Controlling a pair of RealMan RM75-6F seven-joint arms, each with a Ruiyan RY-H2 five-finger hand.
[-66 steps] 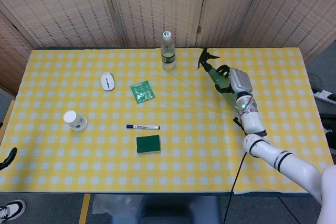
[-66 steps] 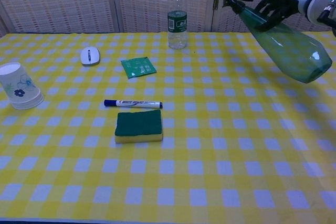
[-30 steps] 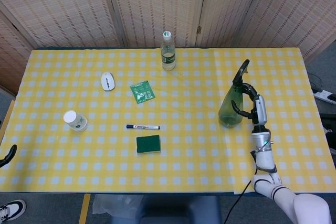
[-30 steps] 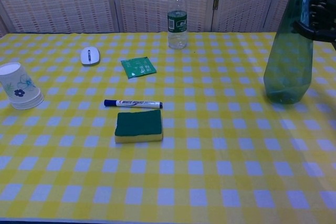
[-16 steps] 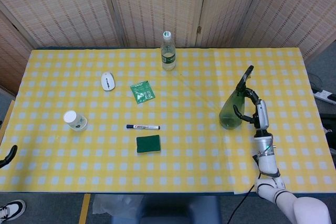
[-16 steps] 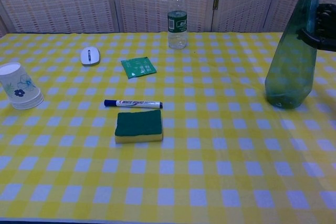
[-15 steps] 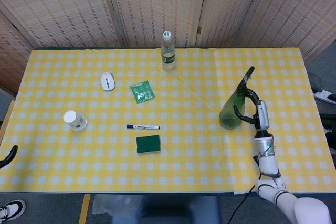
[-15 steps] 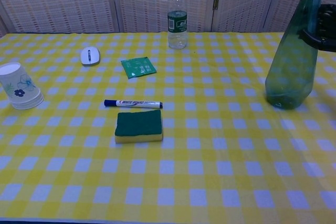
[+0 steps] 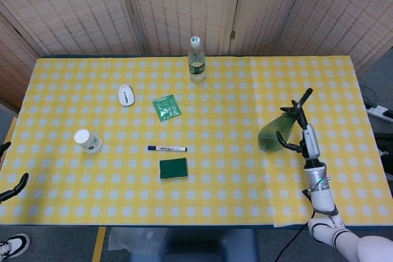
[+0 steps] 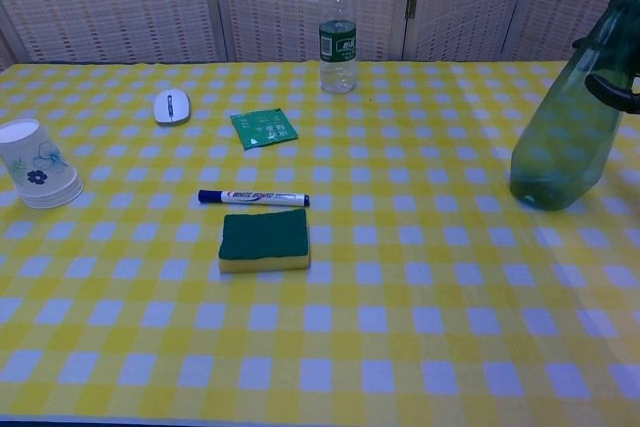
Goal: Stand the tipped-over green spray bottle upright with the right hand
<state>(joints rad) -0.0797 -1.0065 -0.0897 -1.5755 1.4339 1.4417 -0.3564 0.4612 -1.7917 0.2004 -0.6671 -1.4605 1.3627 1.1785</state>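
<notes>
the green spray bottle (image 10: 563, 132) stood on its base at the desk's (image 9: 221, 176) right side, upright, seemingly empty. the right hand (image 9: 302, 132) had let go of its upper body, fingers (image 10: 612, 89) open round it. a paper cup (image 9: 88, 140) lay left.

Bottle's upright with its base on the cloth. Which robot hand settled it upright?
Right. The right robot hand is open around the green spray bottle, which stands with its base on the tablecloth. The left robot hand is at the far left edge.
</notes>
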